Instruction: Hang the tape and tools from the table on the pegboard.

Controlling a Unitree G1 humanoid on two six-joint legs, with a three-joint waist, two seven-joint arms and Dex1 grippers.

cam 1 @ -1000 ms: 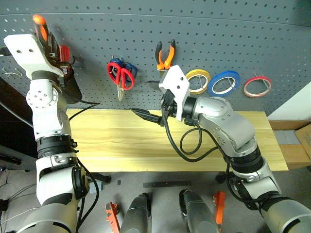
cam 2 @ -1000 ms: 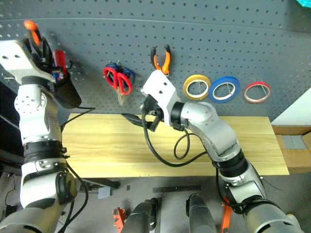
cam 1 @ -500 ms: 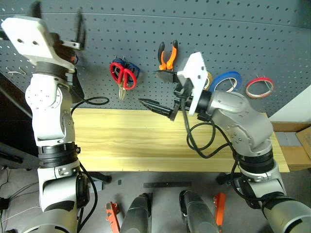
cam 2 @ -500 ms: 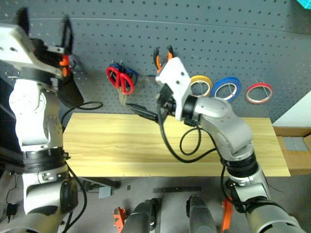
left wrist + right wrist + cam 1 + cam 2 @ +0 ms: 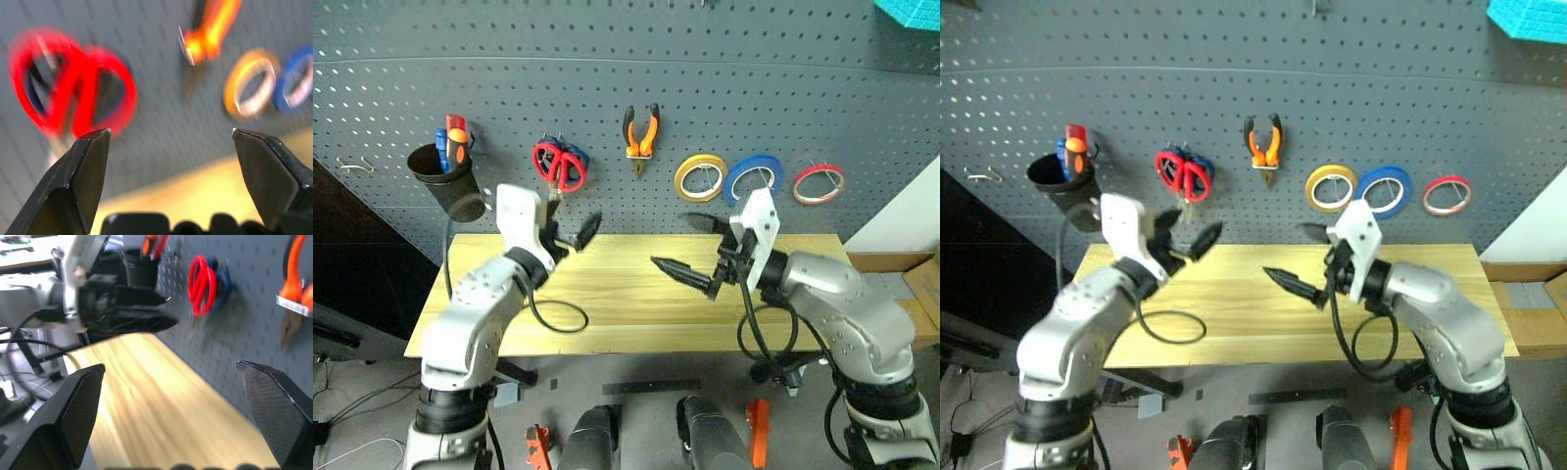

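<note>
All hung on the pegboard (image 5: 724, 69): red tape (image 5: 819, 183) far right of the pliers (image 5: 641, 132), red scissors (image 5: 559, 165) left, screwdriver (image 5: 456, 137) in the cup (image 5: 448, 184). Light, stiff, slippery; you'd grip handles. Left gripper (image 5: 570, 231) and right gripper (image 5: 688, 247) gape wide, empty, above the table (image 5: 607, 304).

A yellow ring (image 5: 704, 177) and a blue ring (image 5: 753, 175) hang side by side; blue scissors (image 5: 578, 159) hang left; a black cup (image 5: 443, 179) hangs far left.
</note>
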